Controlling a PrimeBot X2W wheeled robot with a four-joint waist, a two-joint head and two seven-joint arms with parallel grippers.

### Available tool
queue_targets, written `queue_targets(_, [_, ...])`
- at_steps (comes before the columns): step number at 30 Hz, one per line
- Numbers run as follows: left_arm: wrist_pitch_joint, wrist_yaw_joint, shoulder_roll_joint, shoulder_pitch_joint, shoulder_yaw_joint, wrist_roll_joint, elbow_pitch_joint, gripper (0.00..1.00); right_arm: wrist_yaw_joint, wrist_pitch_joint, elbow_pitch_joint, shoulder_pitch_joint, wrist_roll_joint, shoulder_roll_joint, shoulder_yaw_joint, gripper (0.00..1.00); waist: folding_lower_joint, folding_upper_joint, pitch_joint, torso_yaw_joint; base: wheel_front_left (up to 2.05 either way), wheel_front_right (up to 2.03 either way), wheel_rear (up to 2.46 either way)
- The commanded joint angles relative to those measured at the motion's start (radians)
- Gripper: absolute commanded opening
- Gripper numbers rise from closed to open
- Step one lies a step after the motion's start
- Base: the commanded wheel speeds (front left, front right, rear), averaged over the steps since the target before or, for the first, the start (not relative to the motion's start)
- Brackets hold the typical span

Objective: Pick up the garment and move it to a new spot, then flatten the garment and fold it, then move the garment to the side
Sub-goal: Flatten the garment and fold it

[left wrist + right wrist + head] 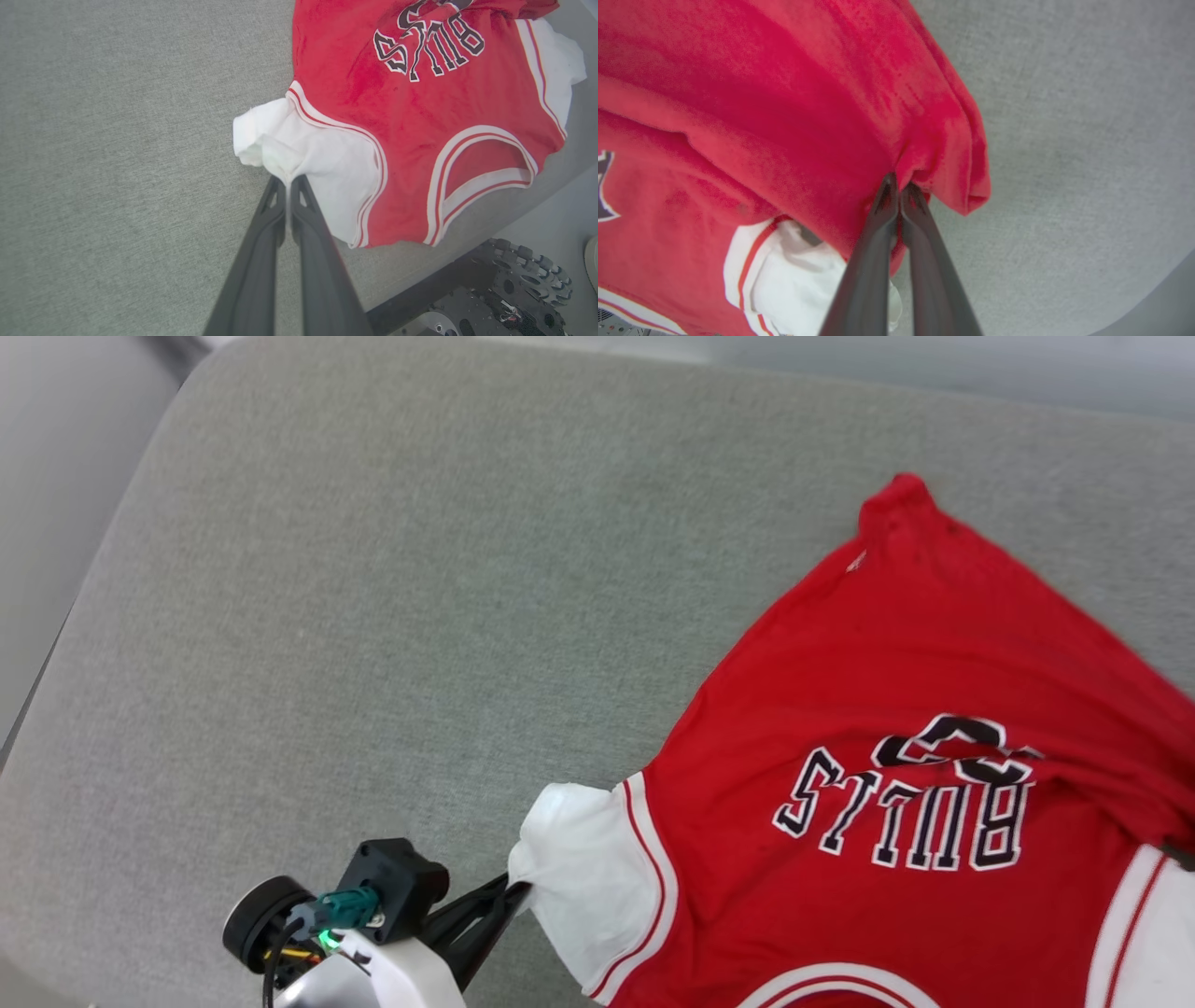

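The garment [896, 709], a red jersey T-shirt with black white-outlined letters, lies spread on the grey cushion, collar toward me. My left gripper [512, 889] is shut on the edge of its white sleeve [588, 877] at the lower middle of the head view. The left wrist view shows that gripper [288, 179] pinching the sleeve [299, 149], with the garment [397, 121] beyond. In the right wrist view my right gripper [899, 182] is shut on a fold of the red cloth [831, 116] at the garment's side, above the other white sleeve [784, 275].
The grey cushion [373, 616] stretches wide to the left and back of the garment. Its front edge [467, 242] runs close to the collar, with my wheeled base [514, 289] and the pale floor below it.
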Motion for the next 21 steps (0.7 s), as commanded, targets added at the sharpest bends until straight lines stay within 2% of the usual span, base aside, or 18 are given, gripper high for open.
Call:
queue_targets(1, [-0.004, 0.005, 0.004, 0.012, 0.005, -0.003, 0.003, 0.00, 0.000, -0.004, -0.013, 0.034, 0.009, 0.002, 0.001, 0.00, 0.0001, -0.0001, -0.056, -0.048, 0.00, 0.00, 0.00])
queue_targets(10, [-0.021, 0.036, 0.016, 0.075, 0.017, -0.024, 0.033, 0.00, 0.000, -0.034, -0.113, 0.265, 0.094, 0.016, -0.049, 0.00, 0.0001, -0.0001, -0.154, -0.103, 0.00, 0.00, 0.00])
queue_targets(15, [-0.047, 0.045, -0.002, 0.105, 0.018, -0.050, 0.063, 0.00, 0.000, -0.062, -0.165, 0.424, 0.123, 0.068, -0.110, 0.00, 0.0001, -0.0001, -0.193, -0.117, 0.00, 0.00, 0.00])
queue_targets(21, [-0.057, 0.045, -0.005, 0.115, 0.015, -0.050, 0.075, 0.00, 0.000, -0.090, -0.181, 0.511, 0.130, 0.098, -0.114, 0.00, 0.0001, -0.0001, -0.206, -0.123, 0.00, 0.00, 0.00])
